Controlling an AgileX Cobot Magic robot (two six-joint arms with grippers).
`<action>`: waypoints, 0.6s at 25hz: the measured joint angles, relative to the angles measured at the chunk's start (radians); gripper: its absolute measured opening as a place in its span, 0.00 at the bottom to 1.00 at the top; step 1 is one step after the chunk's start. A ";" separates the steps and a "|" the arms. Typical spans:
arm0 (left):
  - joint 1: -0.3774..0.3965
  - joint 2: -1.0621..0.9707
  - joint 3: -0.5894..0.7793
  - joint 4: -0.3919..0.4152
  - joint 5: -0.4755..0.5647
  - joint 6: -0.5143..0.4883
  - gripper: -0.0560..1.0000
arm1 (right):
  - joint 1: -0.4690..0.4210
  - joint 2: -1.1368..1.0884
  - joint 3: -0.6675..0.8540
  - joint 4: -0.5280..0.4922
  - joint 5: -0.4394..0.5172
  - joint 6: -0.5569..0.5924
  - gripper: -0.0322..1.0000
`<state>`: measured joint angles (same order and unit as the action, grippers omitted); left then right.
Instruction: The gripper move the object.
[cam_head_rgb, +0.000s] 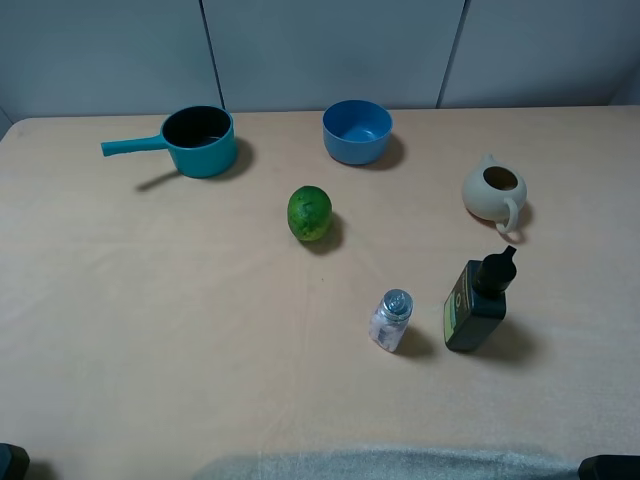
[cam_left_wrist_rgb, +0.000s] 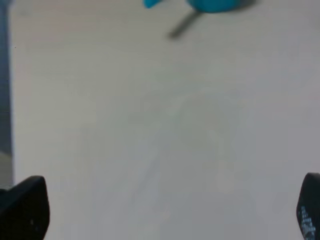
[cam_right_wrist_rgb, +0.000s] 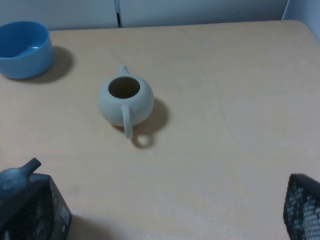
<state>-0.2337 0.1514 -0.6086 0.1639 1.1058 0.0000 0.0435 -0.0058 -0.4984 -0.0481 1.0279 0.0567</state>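
The object, a small clear glass shaker (cam_head_rgb: 391, 319) with a silver cap and whitish contents, stands upright on the table, right of the middle and close to the left of a dark green bottle (cam_head_rgb: 477, 300). It shows in neither wrist view. My left gripper (cam_left_wrist_rgb: 165, 210) is open and empty over bare table at the near left. My right gripper (cam_right_wrist_rgb: 165, 212) is open and empty at the near right, with the bottle's spout (cam_right_wrist_rgb: 17, 177) by one finger. In the exterior high view only dark bits of the arms show at the bottom corners.
A green fruit (cam_head_rgb: 309, 213) lies mid-table. A teal saucepan (cam_head_rgb: 200, 141) stands at the back left and a blue bowl (cam_head_rgb: 357, 131) at the back middle. A cream teapot (cam_head_rgb: 494, 190) stands at the right, also in the right wrist view (cam_right_wrist_rgb: 125, 100).
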 joint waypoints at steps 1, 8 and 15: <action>0.027 -0.024 0.018 0.000 -0.012 0.006 0.99 | 0.000 0.000 0.000 0.000 0.000 0.000 0.70; 0.165 -0.146 0.110 -0.063 -0.048 0.022 0.99 | 0.000 0.000 0.000 0.000 0.000 0.000 0.70; 0.211 -0.155 0.120 -0.093 -0.048 0.064 0.99 | 0.000 0.000 0.000 0.000 0.000 0.000 0.70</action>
<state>-0.0224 -0.0032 -0.4886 0.0708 1.0581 0.0642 0.0435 -0.0058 -0.4984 -0.0481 1.0279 0.0567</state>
